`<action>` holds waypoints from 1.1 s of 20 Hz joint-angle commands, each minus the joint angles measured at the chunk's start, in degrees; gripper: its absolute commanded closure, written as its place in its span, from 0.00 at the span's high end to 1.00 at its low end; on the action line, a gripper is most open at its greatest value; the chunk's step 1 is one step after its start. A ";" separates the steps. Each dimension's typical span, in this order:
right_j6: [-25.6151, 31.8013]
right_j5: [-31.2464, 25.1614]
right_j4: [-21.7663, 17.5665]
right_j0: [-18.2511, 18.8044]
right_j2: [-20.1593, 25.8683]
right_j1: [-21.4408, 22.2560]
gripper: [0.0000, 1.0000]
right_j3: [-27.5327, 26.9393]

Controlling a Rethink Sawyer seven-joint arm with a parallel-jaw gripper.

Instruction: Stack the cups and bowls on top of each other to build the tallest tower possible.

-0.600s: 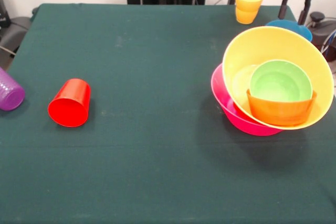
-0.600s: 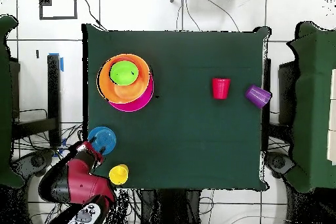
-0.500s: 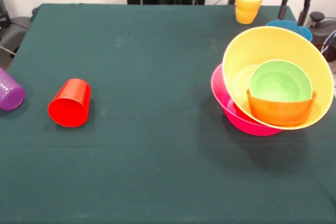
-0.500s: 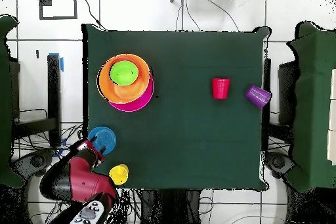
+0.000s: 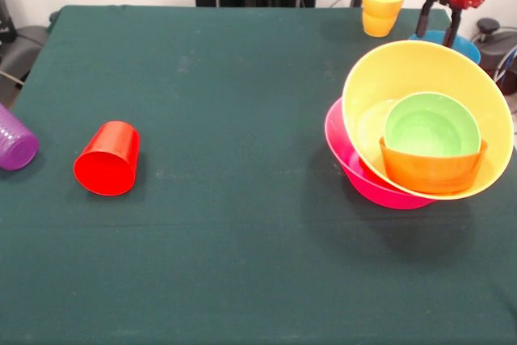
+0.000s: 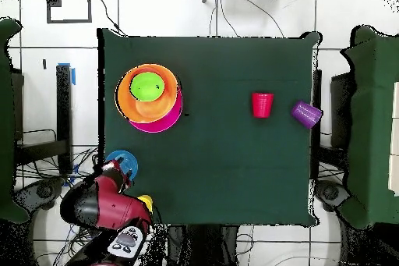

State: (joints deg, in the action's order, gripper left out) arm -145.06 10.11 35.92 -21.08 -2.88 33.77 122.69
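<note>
Four nested bowls form the tower: pink outermost, then yellow-orange, small orange and green. Behind it, the blue bowl is mostly hidden. The pincer hangs over that bowl, fingers apart, empty. Yellow cup stands just beyond.

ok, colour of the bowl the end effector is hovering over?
Blue bowl, clearest in the overhead view; end effector sits above it.

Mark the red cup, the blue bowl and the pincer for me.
red cup (image 5: 107, 159), front view, on its side wall near the open mouth.
blue bowl (image 5: 468, 44), front view, on the visible rim behind the yellow-orange bowl.
pincer (image 5: 438, 20), front view, midway between the two dark fingertips.
</note>
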 commanded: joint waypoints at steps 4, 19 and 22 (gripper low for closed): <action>-7.89 -3.78 -2.18 0.76 9.68 -5.38 1.00 -1.75; -7.52 -3.56 -1.64 -0.18 13.20 -7.93 1.00 -4.49; -7.47 -2.78 -2.43 0.38 14.28 -8.03 1.00 -4.57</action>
State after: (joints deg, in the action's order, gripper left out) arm -145.06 10.13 35.54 -21.69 3.93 28.36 122.40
